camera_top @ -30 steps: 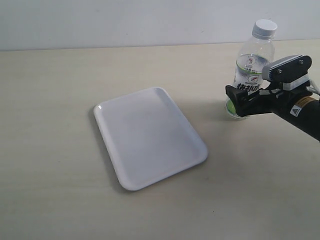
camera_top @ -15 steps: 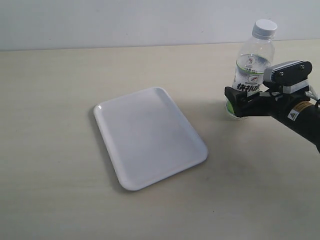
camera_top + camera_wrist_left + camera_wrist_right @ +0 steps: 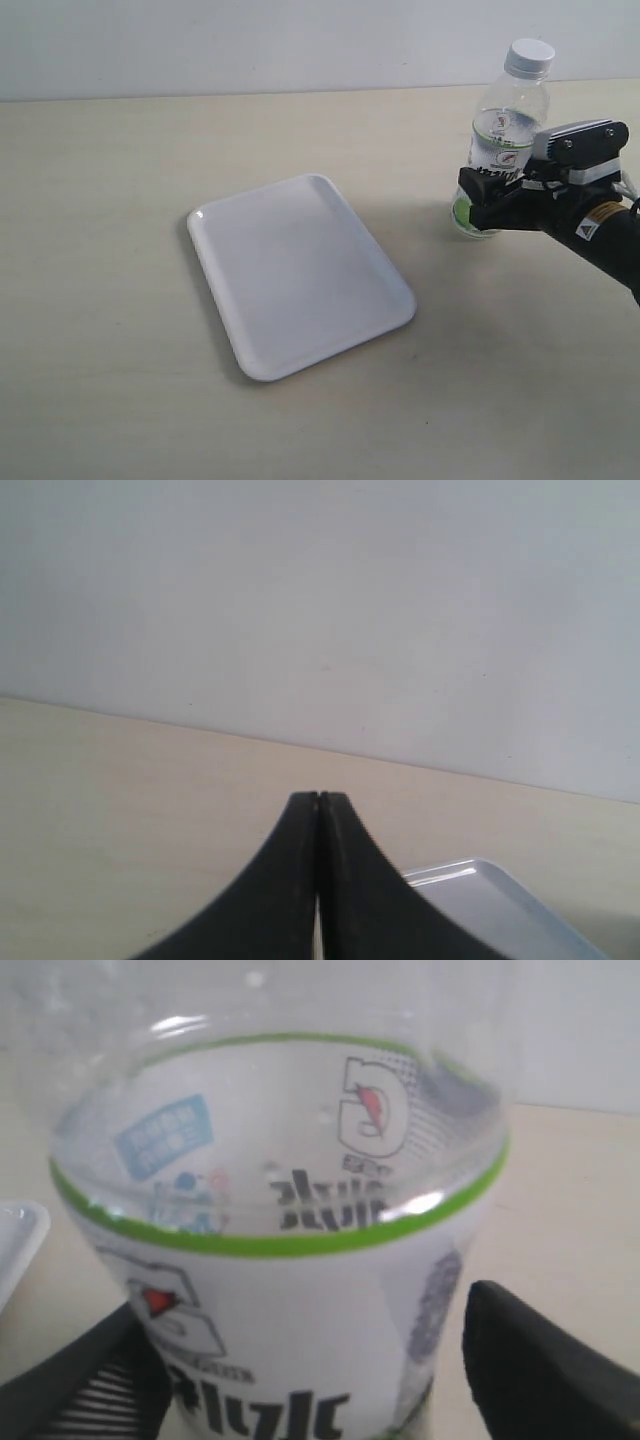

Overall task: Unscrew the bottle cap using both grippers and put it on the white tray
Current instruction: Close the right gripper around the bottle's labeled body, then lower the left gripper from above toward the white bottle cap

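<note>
Now, in the exterior view the bottle (image 3: 507, 125) stands upright on the worktop (image 3: 120, 350) at the upper right of the frame, the bottle cap (image 3: 529, 56) screwed on at its top and well clear of the white tray (image 3: 300, 270), which lies at centre left. The right gripper (image 3: 478, 200) reaches in low from the right edge and brackets the bottle's lower body; the left arm does not show here. From the left wrist view, the left gripper (image 3: 318, 802) has its jaws pressed together with nothing between them, above bare worktop, with a tray corner at the lower right of the frame. Through the right wrist view, the label fills the frame and the black fingers (image 3: 540, 1380) stand wide at the lower corners, one on each side of the bottle, a sliver of gap showing at the right one, so we judge there is no firm hold yet. We should close squarely on the labelled body, gently enough not to crush it, before the left gripper opens and comes for the cap.
</note>
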`<state>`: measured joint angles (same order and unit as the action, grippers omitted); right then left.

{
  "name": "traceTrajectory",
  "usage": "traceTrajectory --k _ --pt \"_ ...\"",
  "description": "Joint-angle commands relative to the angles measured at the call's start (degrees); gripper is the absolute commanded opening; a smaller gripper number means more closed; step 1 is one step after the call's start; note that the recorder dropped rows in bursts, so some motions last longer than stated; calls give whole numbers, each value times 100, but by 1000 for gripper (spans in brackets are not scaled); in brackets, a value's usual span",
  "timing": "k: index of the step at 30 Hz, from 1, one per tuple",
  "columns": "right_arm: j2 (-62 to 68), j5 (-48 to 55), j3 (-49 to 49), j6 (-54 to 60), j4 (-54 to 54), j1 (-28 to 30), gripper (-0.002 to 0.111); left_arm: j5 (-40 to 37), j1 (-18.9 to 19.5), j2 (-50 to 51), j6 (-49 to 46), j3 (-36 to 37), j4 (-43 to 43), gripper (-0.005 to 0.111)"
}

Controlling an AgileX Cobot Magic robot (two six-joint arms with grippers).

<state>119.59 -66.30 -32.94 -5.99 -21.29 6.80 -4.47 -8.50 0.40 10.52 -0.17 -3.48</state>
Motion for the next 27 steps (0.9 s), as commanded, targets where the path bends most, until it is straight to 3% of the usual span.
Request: traceTrajectory --k 1,8,13,18,20,23,27 --pt "11 -32 -17 -13 -132 16 56 35 -29 -40 21 17 -28 0" --pt "11 5 -17 -2 -177 16 1 35 -29 -40 21 17 -28 0" --pt "11 5 -17 7 -164 16 0 202 -29 -40 19 17 -28 0" --pt "11 5 -17 7 -193 16 0 1266 -29 -40 19 17 -16 0" --pt "-4 -8 -35 70 -404 16 0 1361 -29 -32 19 1 -16 0" --pt "-114 12 -137 -42 -1111 16 0 1350 -29 317 128 -237 -16 0" --pt "-232 58 -171 -168 -1248 16 0 1413 -75 1100 225 -426 141 0"
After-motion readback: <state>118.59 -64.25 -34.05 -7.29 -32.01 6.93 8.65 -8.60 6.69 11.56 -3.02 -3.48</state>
